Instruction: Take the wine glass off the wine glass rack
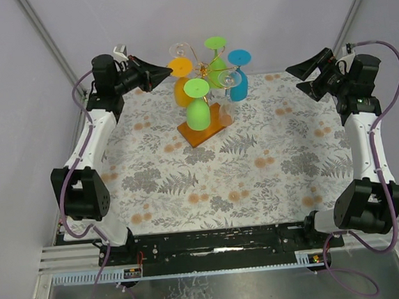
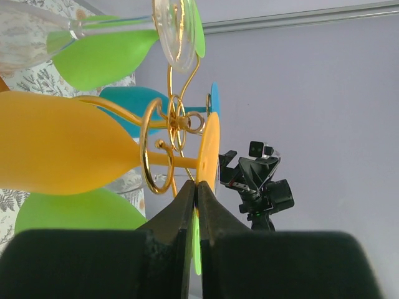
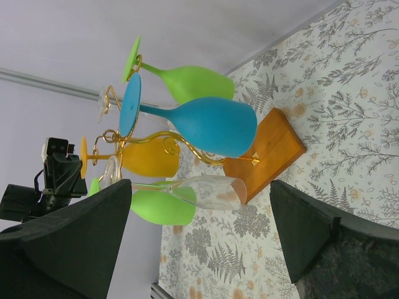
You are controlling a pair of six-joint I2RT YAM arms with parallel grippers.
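Left of the wine glass rack: left gripper, clenched, tips at the orange wine glass foot. Well right of the rack: right gripper, released.

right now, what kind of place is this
Most likely a robot lab test cell: plain walls on metal struts box in a cloth-covered table, the left arm and right arm are bolted along its near edge, and the wine glass rack looks like a staged prop.

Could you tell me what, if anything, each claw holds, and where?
Right claw holds nothing. Left claw is shut at the orange glass's foot rim; a pinch cannot be told.
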